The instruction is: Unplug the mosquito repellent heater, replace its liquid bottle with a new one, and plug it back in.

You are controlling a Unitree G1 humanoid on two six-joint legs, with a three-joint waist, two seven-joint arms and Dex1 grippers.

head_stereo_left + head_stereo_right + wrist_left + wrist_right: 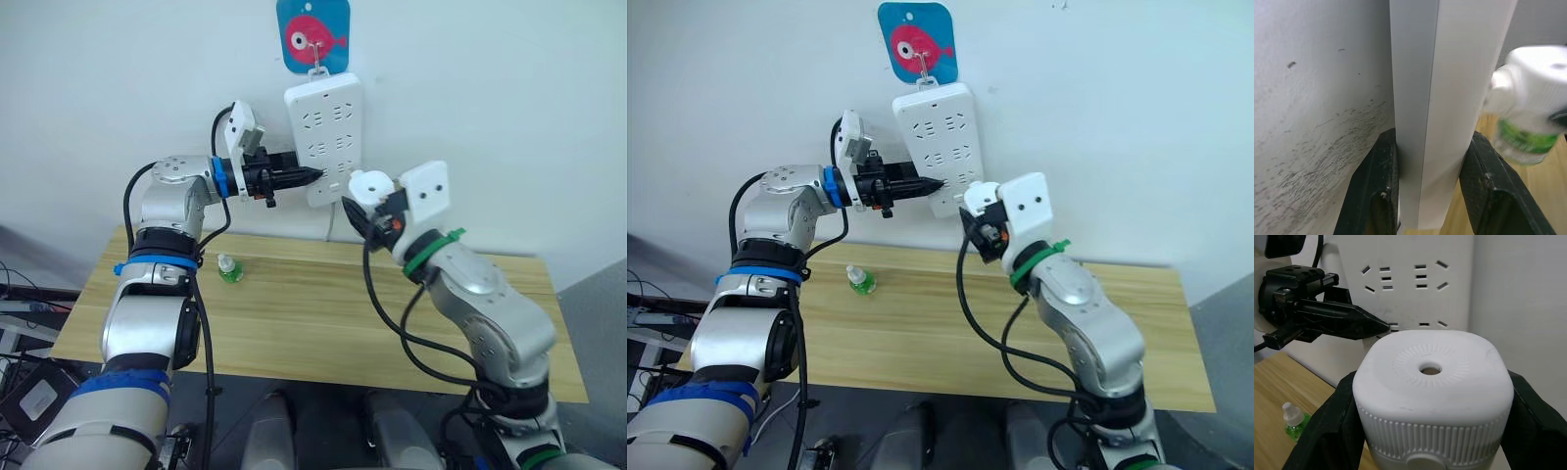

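The white mosquito repellent heater (1432, 382), with a round vent hole in its face, is held between the black fingers of my right gripper (377, 208), which is shut on it. It hangs close to the lower right part of the white power strip (325, 127) on the wall; I cannot tell whether its prongs are in a socket. A bottle of green liquid (1523, 139) sits in the heater (1533, 83). My left gripper (313, 174) is shut on the strip's left edge, one finger (1376, 181) behind it and one in front. Another small green liquid bottle (229, 267) stands on the table.
The wooden table (294, 323) stands against the white wall. The strip hangs from a blue hook with a pink fish (313, 34). Black cables loop from both arms above the table.
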